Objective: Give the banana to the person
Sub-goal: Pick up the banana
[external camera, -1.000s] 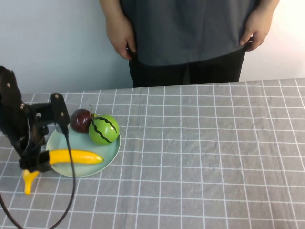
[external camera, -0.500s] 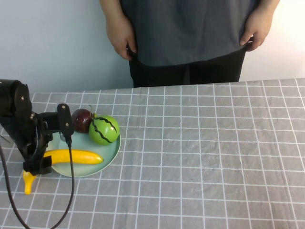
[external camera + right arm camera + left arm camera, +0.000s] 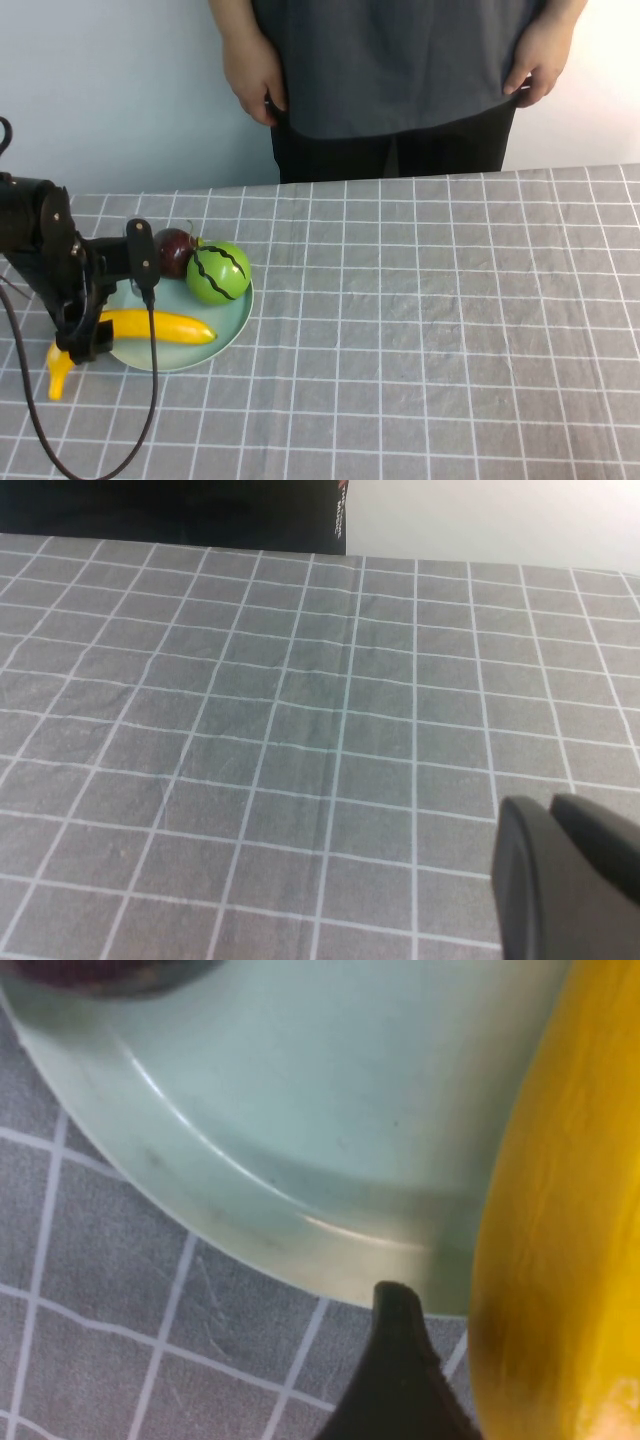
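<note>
The banana [image 3: 150,327] lies on the pale green plate [image 3: 225,320], its stem end [image 3: 57,372] hanging over the plate's left rim. My left gripper [image 3: 85,338] is down over the banana near that end, open, jaws either side of it. In the left wrist view one dark fingertip [image 3: 395,1360] sits close beside the banana [image 3: 560,1210] at the plate's rim [image 3: 300,1250]; the other finger is hidden. The person [image 3: 390,70] stands behind the table, hands [image 3: 252,75] at their sides. My right gripper [image 3: 575,880] is shut and empty above bare cloth.
A green striped round fruit [image 3: 218,272] and a dark red fruit [image 3: 172,252] sit on the plate's far side. A black cable [image 3: 150,400] hangs from my left arm. The grey checked tablecloth [image 3: 430,330] covers the table.
My left arm has lowered and shifted slightly right, bringing the gripper down around the banana's left part. The banana's stem end has shifted a little. The person has not moved.
</note>
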